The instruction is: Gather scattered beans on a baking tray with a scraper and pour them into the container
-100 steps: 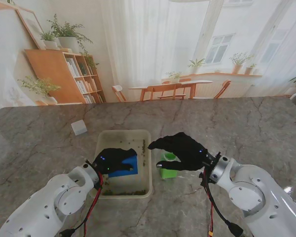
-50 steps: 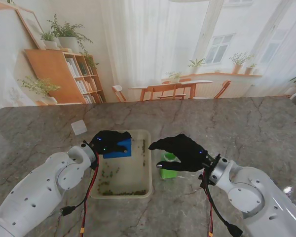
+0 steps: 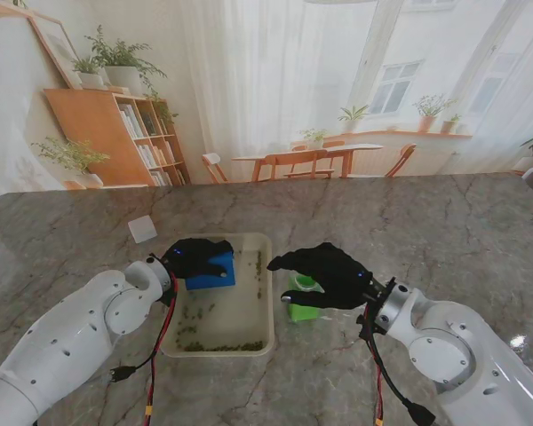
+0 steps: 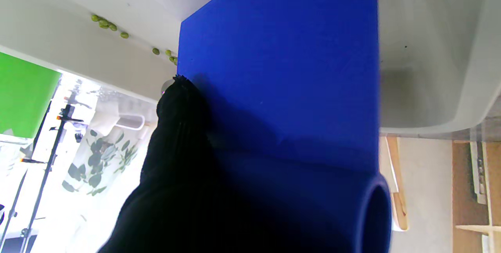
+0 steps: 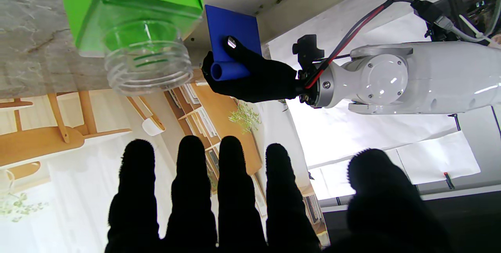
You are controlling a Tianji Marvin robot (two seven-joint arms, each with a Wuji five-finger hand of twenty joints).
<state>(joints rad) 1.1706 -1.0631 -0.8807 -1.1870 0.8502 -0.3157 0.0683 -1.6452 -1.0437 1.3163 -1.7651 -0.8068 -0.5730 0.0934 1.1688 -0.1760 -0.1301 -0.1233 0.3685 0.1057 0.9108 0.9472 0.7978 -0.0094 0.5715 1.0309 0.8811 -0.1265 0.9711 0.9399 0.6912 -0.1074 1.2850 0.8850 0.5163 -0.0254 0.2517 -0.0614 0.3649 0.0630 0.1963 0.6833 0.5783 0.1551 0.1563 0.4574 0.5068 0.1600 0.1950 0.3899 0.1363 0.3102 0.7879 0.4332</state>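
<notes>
My left hand [image 3: 194, 256] grips the blue scraper [image 3: 211, 270] by its rolled handle, fingers wrapped round the tube, the flat blade pointing down into the tray [image 3: 265, 339] near its far left corner. From the left wrist, the blade [image 4: 282, 61] fills most of the frame, with one black finger [image 4: 176, 128] pressed against its face and a few green beans [image 4: 103, 23] lying along the tray wall beside it. In the stand's view, beans [image 3: 222, 347] sit in a line along the tray's near edge, more are scattered over the left half, and a thin streak runs along the right wall farther from me. My right hand [image 3: 327, 273] hovers over the green container [image 3: 303, 311], which stands on the marble table [image 3: 444, 231] just beside the tray's right rim; the fingers are spread and hold nothing. The right wrist view shows those fingers [image 5: 231, 190] apart, the container's clear threaded mouth [image 5: 146, 65] facing them, and my left hand with the scraper [image 5: 231, 38] at the tray beyond. A small white block [image 3: 142, 229] lies on the table, well apart from the tray on the left.
</notes>
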